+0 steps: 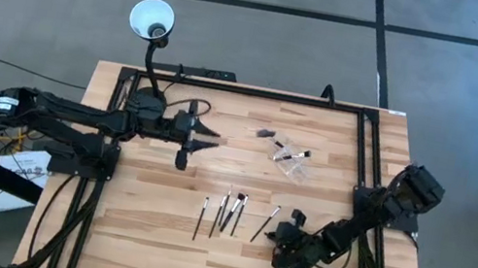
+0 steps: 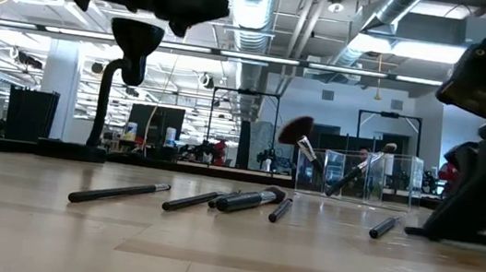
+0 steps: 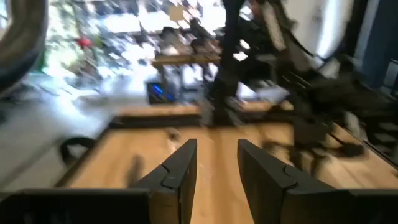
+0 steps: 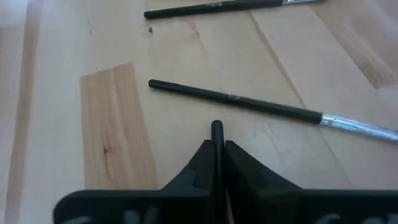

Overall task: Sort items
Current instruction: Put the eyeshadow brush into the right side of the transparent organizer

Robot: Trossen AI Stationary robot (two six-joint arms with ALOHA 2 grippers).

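Several slim dark-handled brushes (image 1: 230,213) lie side by side flat on the wooden table (image 1: 152,237), near its front middle. A clear plastic holder (image 1: 292,159) at the far right holds a fan brush (image 2: 298,130) and another brush (image 2: 361,172), both leaning on its walls. My right gripper (image 4: 216,149) is low over the table just right of the row, slanting down toward the table's left, shut on one thin brush. My left gripper (image 3: 217,168) hovers high over the table just left of its middle, level and open, with nothing between its fingers. My right gripper pinches a thin dark brush handle between its two fingers. The handle lies along the fingers, and its rounded end (image 4: 216,128) sticks out just past the fingertips. The rest of the brush is hidden behind the fingers, so I cannot tell whether it is lifted clear.
A black gooseneck lamp with a white shade (image 1: 151,20) stands at the far left edge, behind my left arm. The fan brush's dark head sticks out left of the holder. Two loose brushes (image 4: 236,99) lie on the table just ahead of my right gripper.
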